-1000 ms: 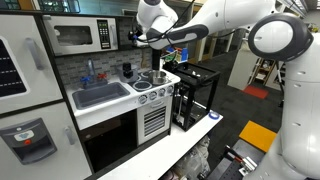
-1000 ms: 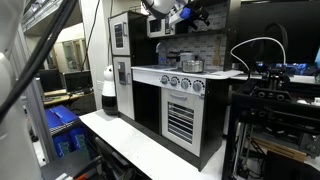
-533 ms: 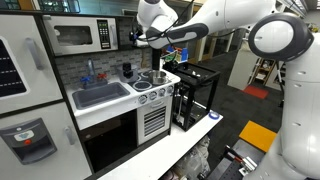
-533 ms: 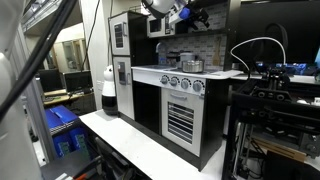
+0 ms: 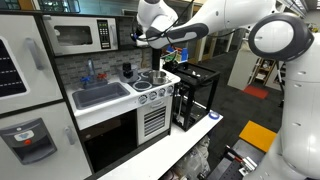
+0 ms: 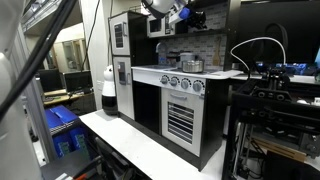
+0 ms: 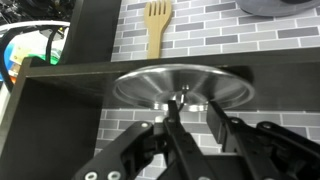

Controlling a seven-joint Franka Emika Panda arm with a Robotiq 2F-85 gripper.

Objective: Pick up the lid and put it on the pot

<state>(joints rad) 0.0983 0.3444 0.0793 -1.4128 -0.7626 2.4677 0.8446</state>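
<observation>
In the wrist view the lid (image 7: 180, 85), a round, flat, shiny silver disc with a small knob in its middle, lies on a dark shelf against the brick wall. My gripper (image 7: 191, 118) is right at the lid. Its two dark fingers (image 7: 215, 120) stand either side of the knob, with a narrow gap still showing between them. In both exterior views the gripper (image 5: 137, 38) (image 6: 186, 14) is high up by the play kitchen's upper shelf. The pot (image 5: 147, 79) (image 6: 190, 65), small and silver, sits on the stove top below.
A wooden fork (image 7: 156, 27) hangs on the brick wall beyond the lid. A black cup (image 5: 127, 70) stands by the sink (image 5: 100, 95), near the faucet. A microwave (image 5: 80, 35) sits beside the gripper. A black frame (image 5: 193, 95) stands next to the stove.
</observation>
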